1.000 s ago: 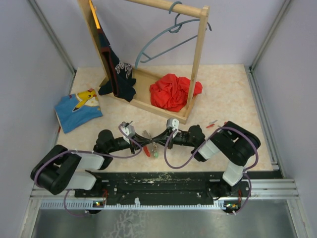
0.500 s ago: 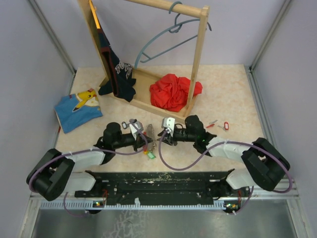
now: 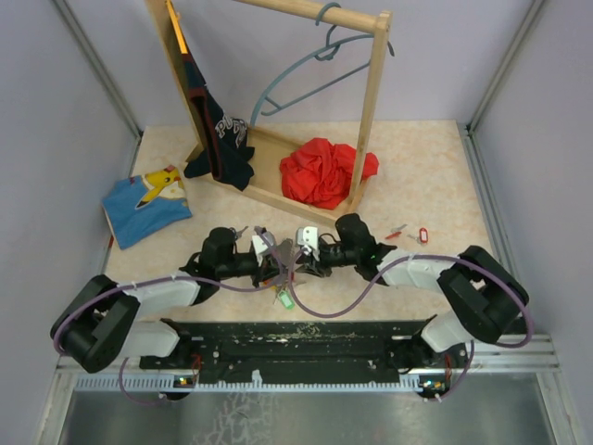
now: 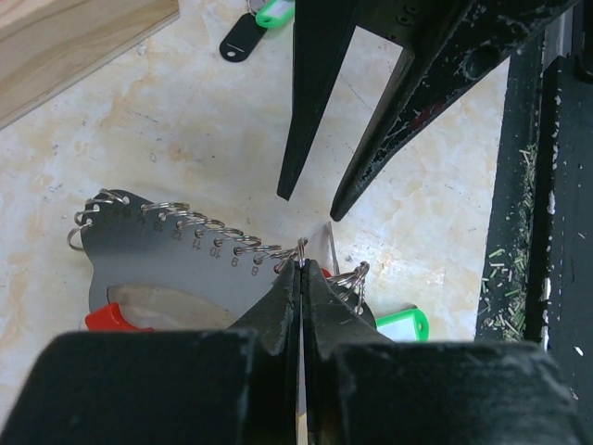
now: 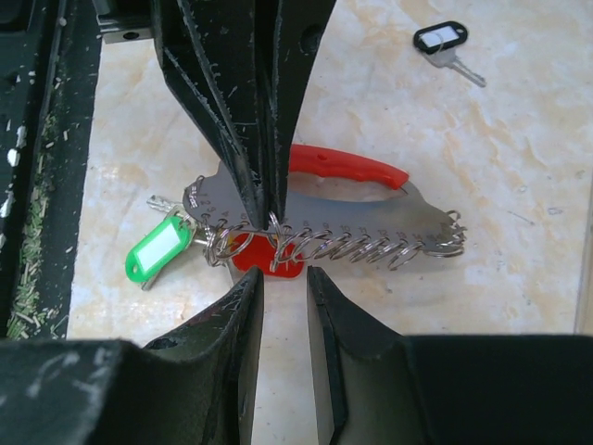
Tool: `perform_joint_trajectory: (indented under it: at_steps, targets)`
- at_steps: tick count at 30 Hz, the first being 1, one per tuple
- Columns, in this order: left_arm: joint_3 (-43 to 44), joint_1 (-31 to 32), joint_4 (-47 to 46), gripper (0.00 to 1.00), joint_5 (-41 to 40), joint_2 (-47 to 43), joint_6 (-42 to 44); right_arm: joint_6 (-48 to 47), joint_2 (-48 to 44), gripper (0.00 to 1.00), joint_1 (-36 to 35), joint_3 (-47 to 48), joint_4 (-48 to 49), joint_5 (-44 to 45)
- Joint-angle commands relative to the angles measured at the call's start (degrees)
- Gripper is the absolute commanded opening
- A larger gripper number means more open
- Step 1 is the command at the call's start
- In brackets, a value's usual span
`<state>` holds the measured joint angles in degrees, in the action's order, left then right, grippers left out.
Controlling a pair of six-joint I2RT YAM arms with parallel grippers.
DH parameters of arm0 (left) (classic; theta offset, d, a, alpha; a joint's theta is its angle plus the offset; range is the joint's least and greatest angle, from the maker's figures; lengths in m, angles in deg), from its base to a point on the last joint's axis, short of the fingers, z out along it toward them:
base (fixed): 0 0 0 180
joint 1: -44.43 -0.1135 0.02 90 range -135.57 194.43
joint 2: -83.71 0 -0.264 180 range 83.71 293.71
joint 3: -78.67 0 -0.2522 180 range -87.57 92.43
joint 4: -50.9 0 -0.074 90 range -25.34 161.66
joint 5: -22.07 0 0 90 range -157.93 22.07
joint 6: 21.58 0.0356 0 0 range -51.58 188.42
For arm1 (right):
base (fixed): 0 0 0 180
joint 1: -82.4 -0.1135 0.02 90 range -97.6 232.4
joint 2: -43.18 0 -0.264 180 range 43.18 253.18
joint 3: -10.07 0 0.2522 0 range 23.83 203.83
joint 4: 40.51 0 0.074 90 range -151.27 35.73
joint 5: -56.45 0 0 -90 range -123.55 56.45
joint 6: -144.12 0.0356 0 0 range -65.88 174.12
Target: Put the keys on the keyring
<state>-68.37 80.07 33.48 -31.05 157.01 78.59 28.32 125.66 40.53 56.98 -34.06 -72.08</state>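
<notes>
Left wrist view: my left claw (image 4: 301, 269) pinches one loop of the keyring (image 4: 176, 269) and must hold steady; my right claw (image 4: 312, 204), part open and empty, should close on the keyring.

This is a robotics lab test cell rather than a lived-in room. Pale lilac wall panels (image 3: 56, 139) held by bare aluminium corner posts (image 3: 100, 69) box in a beige marbled tabletop (image 3: 435, 167). Two black-and-white robot arms (image 3: 157, 297) trailing loose purple cables (image 3: 334, 311) are bolted to a black base plate (image 3: 306, 338) on a slotted metal rail (image 3: 519, 352). The contents are staged props: a light wooden clothes rack (image 3: 369, 111), a crumpled red cloth (image 3: 320, 171), a folded blue cartoon T-shirt (image 3: 144, 206) and small silver keys with coloured plastic tags (image 3: 422, 235).
</notes>
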Motion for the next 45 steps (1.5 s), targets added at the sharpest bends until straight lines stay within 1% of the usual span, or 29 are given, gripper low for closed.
perform_joint_trajectory:
  at_steps: [1,6,15,21,23,29,31,34,38,42,45]
  targets:
    - [2.1,0.5,0.4,0.0,1.3,0.9,1.5,-0.3,2.0,0.26,0.4,2.9,4.5,-4.9]
    - [2.2,0.8,0.5,0.0,1.7,1.2,2.0,0.4,4.4,0.25,0.4,3.7,5.8,-7.6]
    - [2.4,1.1,0.7,0.0,2.6,1.5,2.4,1.2,6.0,0.23,0.4,3.8,8.2,-8.8]
    - [2.0,1.1,0.2,0.0,2.9,0.8,2.5,0.8,7.2,0.2,0.4,4.3,7.2,-9.0]
    - [2.0,1.1,0.2,0.0,3.3,0.9,2.6,0.5,7.3,0.17,0.4,4.3,7.0,-8.9]
    - [1.5,1.1,-0.4,0.0,3.8,0.3,2.4,0.0,7.8,0.0,0.4,4.2,6.5,-8.3]
    - [1.3,1.1,-0.9,0.04,4.2,0.0,1.8,0.1,7.8,0.0,0.4,3.9,6.9,-7.8]
    - [1.0,1.1,-1.4,0.17,3.8,-0.5,0.5,1.7,7.4,0.0,0.5,2.2,10.2,-6.6]
    - [-0.5,0.7,-4.1,0.25,1.0,-0.8,-1.1,5.0,6.5,0.0,0.6,-0.7,17.0,-5.6]
    - [-3.2,-1.0,-10.3,0.31,1.9,-2.1,-4.3,8.7,5.8,0.0,0.6,-4.9,28.2,-3.5]
    - [-6.9,-3.7,-17.5,0.34,2.4,-2.9,-8.5,11.4,6.3,0.0,0.6,-6.6,33.7,-2.9]
